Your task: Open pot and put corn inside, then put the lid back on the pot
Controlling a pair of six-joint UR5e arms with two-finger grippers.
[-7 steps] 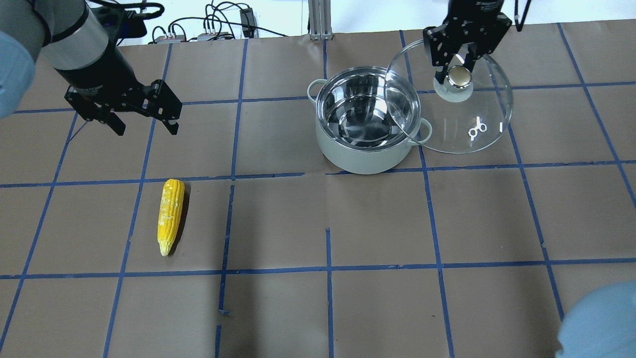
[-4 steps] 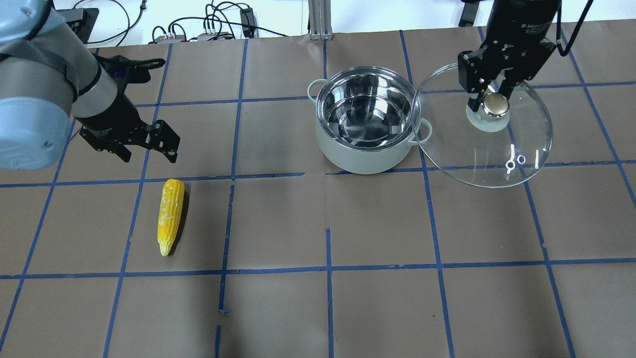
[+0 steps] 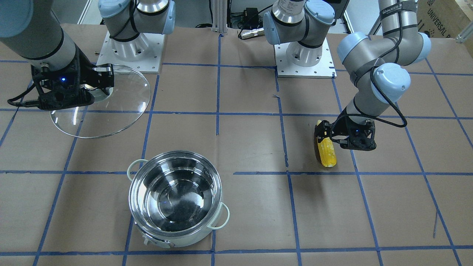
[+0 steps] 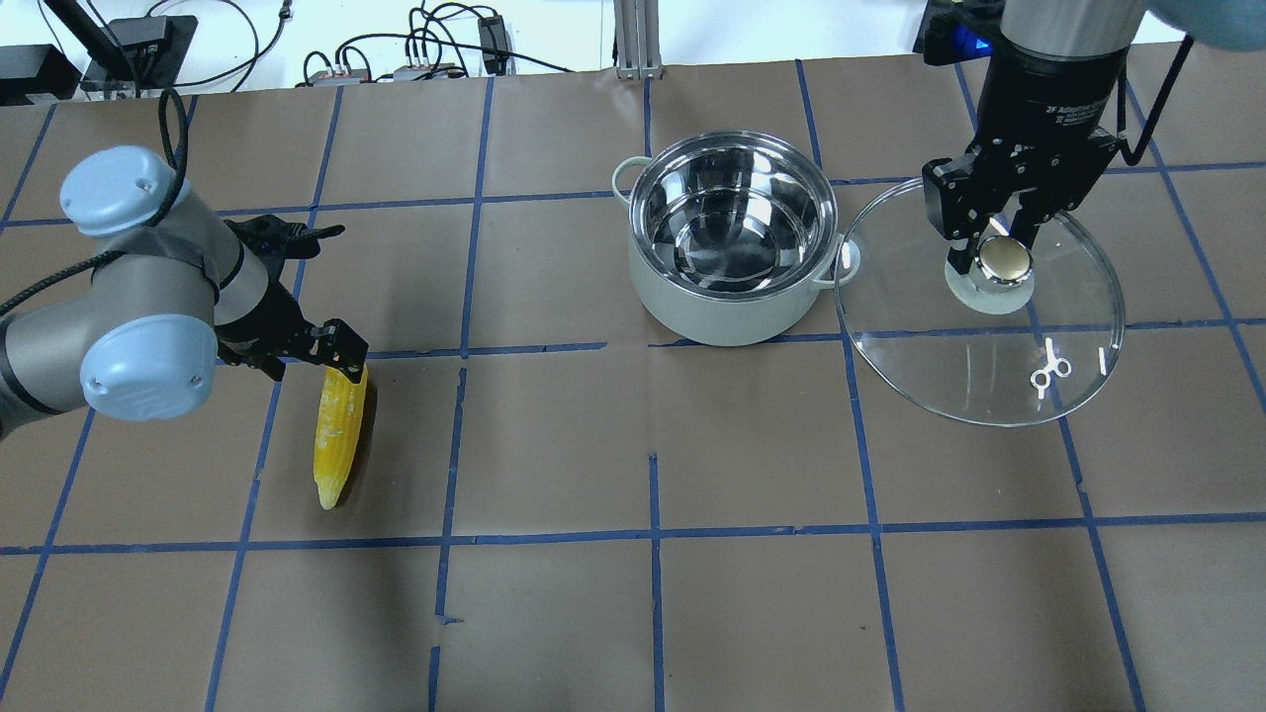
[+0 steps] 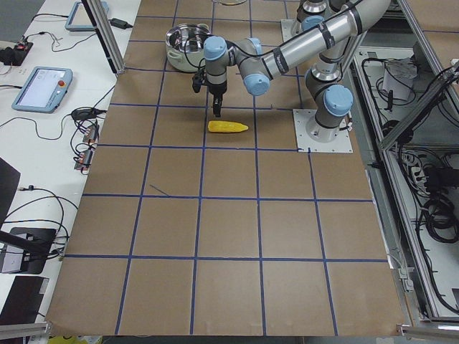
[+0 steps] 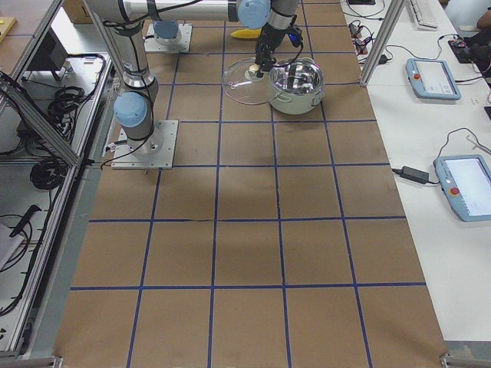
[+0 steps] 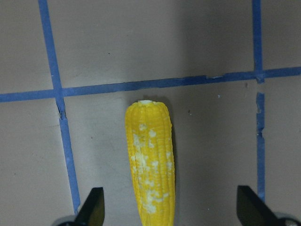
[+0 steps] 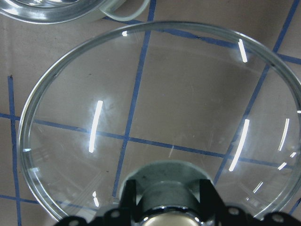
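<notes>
The pot (image 4: 722,307) stands open and empty at the table's middle back; it also shows in the front view (image 3: 177,240). My right gripper (image 4: 994,247) is shut on the knob of the glass lid (image 4: 989,346) and holds it to the right of the pot, clear of the rim. The lid fills the right wrist view (image 8: 164,94). The corn (image 4: 334,445) lies on the paper at the left. My left gripper (image 4: 307,364) is open, its fingers still well above the corn's (image 7: 150,160) blunt end, not closed on it.
Blue tape lines divide the brown paper table cover. Cables and small boxes (image 4: 415,59) lie along the far edge. The two arm bases (image 3: 305,55) stand at the robot's side of the table.
My right gripper has carried the lid further right and nearer, fully off the pot. My left arm has come down and forward until its open fingers hover above the corn's blunt end.
</notes>
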